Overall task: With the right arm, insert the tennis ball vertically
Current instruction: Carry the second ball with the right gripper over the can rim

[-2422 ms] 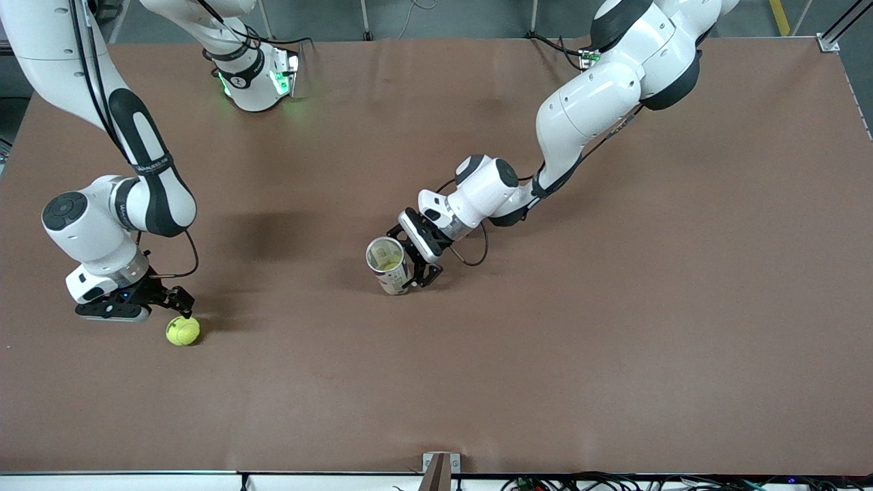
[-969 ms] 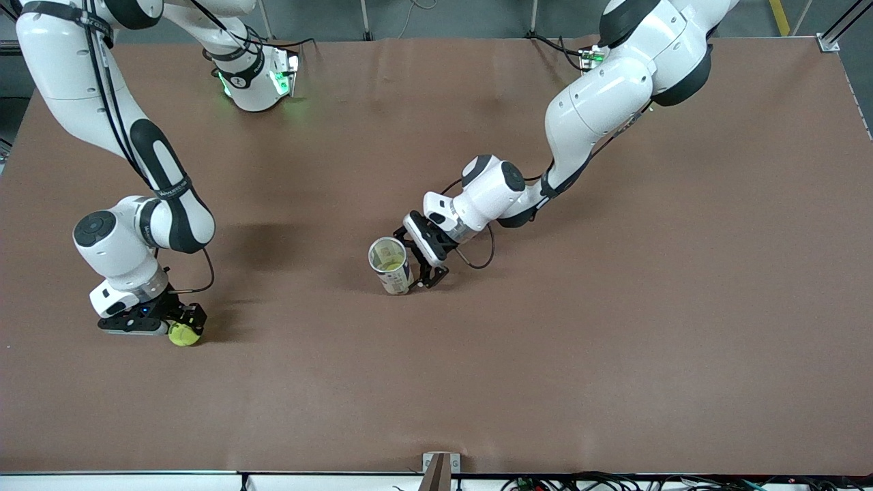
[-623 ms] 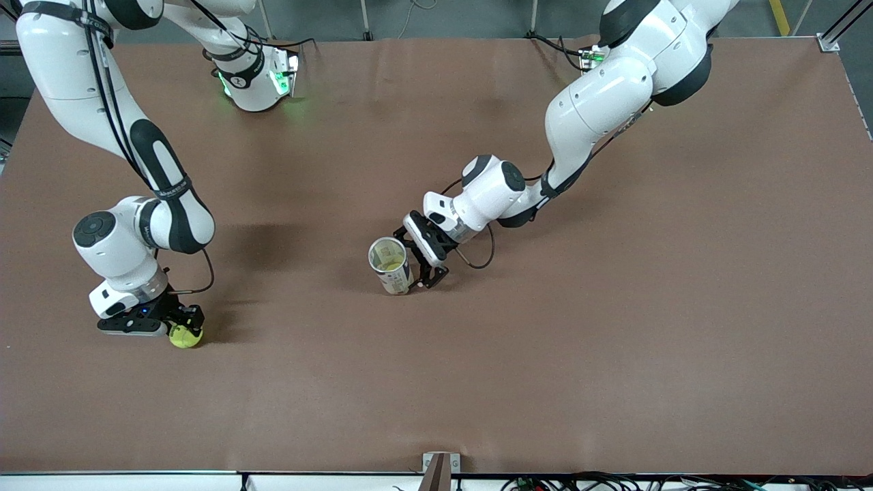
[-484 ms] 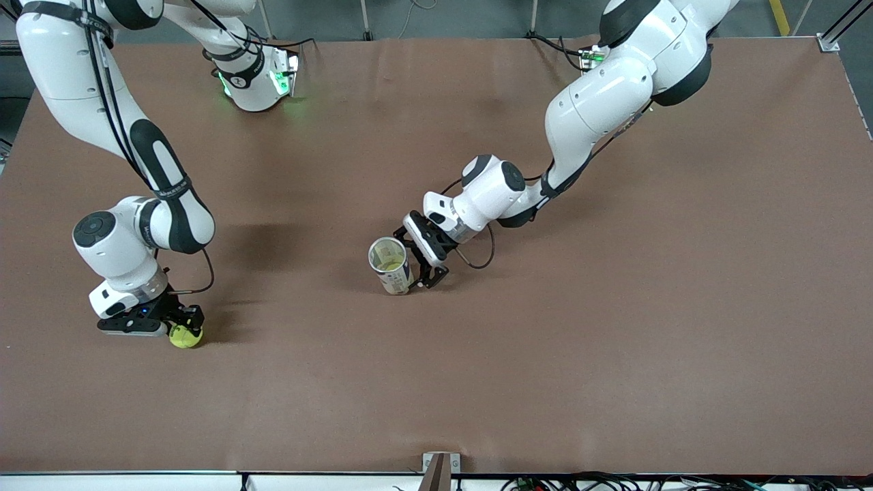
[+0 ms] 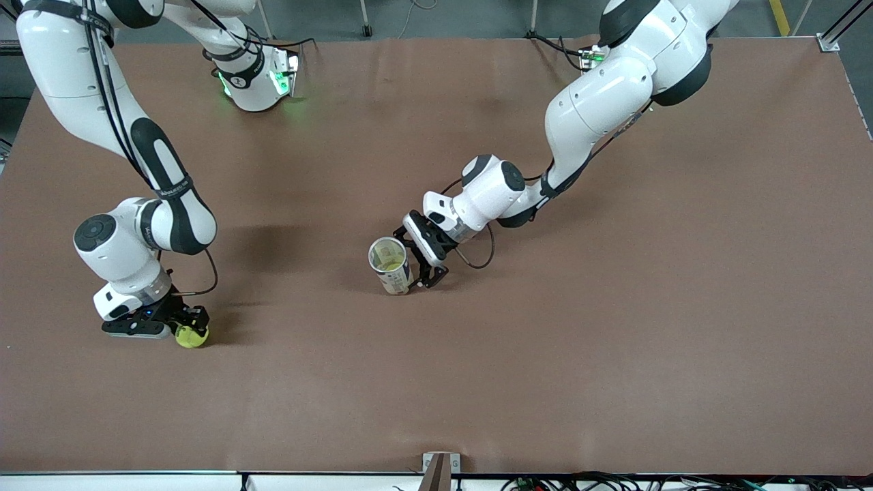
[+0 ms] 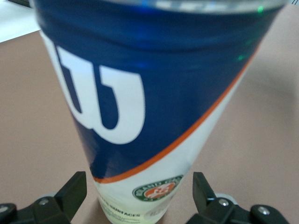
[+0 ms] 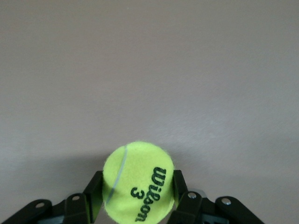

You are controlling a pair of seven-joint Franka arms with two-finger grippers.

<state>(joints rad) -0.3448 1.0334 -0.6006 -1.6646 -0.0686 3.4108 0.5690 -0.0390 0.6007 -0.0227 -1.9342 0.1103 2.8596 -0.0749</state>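
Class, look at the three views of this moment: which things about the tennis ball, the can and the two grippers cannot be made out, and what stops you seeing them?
- Left wrist view: the can has its top rim cut off by the edge; the left gripper shows only its fingertips.
- Front view: the can's contents are too small to identify.
- Right wrist view: the tennis ball has its underside cut off; whether it has left the table is unclear.
- Front view: the right gripper hides part of the ball.

Between the right jaws, the tennis ball [image 7: 138, 182] looks fuzzy, felt-like and matt. Between the left jaws, the can [image 6: 140, 107] looks glossy, smooth plastic. The surface [image 5: 614, 307] looks matt brown.
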